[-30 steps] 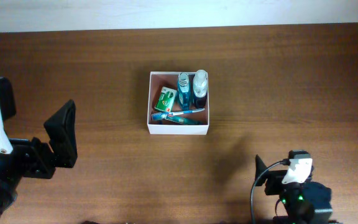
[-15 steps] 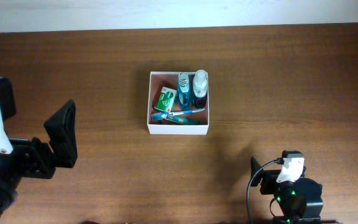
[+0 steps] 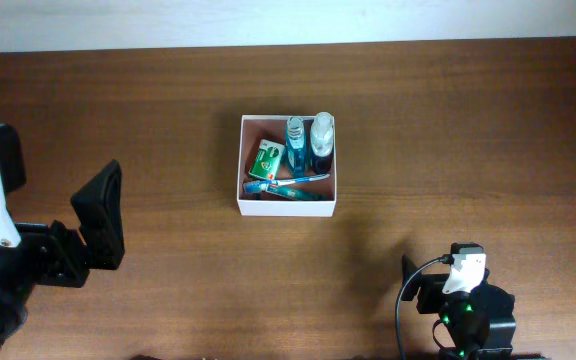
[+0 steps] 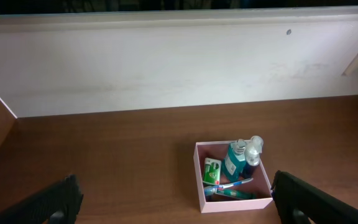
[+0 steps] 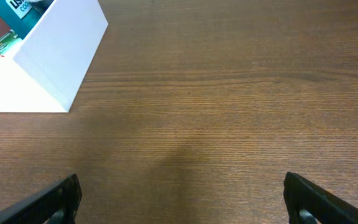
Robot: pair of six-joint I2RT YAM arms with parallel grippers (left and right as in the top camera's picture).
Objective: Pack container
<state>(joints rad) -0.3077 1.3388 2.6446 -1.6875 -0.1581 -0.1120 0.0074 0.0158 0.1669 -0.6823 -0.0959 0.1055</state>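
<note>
The container (image 3: 286, 208) is a square white-walled box with a pinkish-brown inside, at the table's middle. It holds a green packet (image 3: 265, 158), a teal bottle (image 3: 296, 140), a clear-capped bottle (image 3: 321, 138), a blue toothbrush (image 3: 286, 182) and a teal tube (image 3: 290, 195). My left gripper (image 3: 98, 215) is open and empty, far left of the box. In the left wrist view, the container (image 4: 235, 205) lies between the spread fingers of this gripper (image 4: 178, 208), well ahead. My right gripper (image 3: 413, 285) is open and empty at the front right. In the right wrist view, this gripper (image 5: 182, 205) faces bare table, with the container's corner (image 5: 48, 62) at upper left.
A white wall (image 4: 166, 62) runs along the table's far edge. Brown wooden table (image 3: 468, 130) surrounds the box on all sides. The right arm's body (image 3: 473, 320) sits at the front edge.
The right arm has drawn slightly left and toward the front edge. The left arm and the box contents have not moved.
</note>
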